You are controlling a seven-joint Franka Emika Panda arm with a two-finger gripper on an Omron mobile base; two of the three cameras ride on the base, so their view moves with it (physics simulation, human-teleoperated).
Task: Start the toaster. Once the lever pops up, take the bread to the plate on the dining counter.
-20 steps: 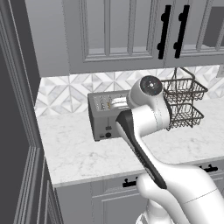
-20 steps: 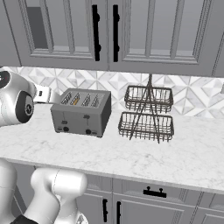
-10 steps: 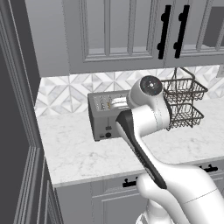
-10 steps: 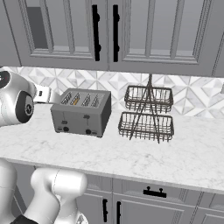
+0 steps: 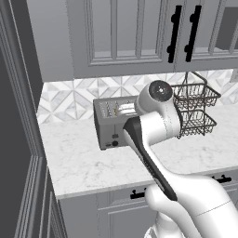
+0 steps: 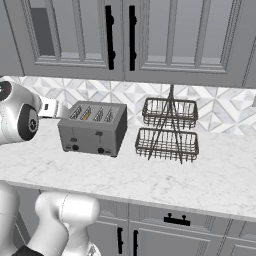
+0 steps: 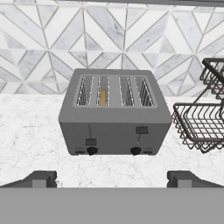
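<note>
Ahead of the gripper (image 7: 112,177), across a stretch of bare marble worktop (image 7: 30,144), stood the toaster (image 7: 114,113), well apart from the two dark fingertips (image 7: 41,178), which stood spread wide with nothing between them. Its front faced the hand view squarely. The bread (image 7: 103,97) sat down in the second slot from the left, only a narrow tan-orange edge showing. Of the two black levers, the left lever (image 7: 91,141) sat lower on its track than the right lever (image 7: 141,130); a round black knob lay under each. No writing or brand mark could be read on the toaster.

Its body was boxy, matte grey metal with softened corners. To its right stood a two-tier dark wire basket (image 6: 169,131). Behind ran a backsplash (image 7: 52,39) of white and grey diamond-pattern tile, with grey panelled cabinets (image 6: 125,35) above carrying black bar handles.
</note>
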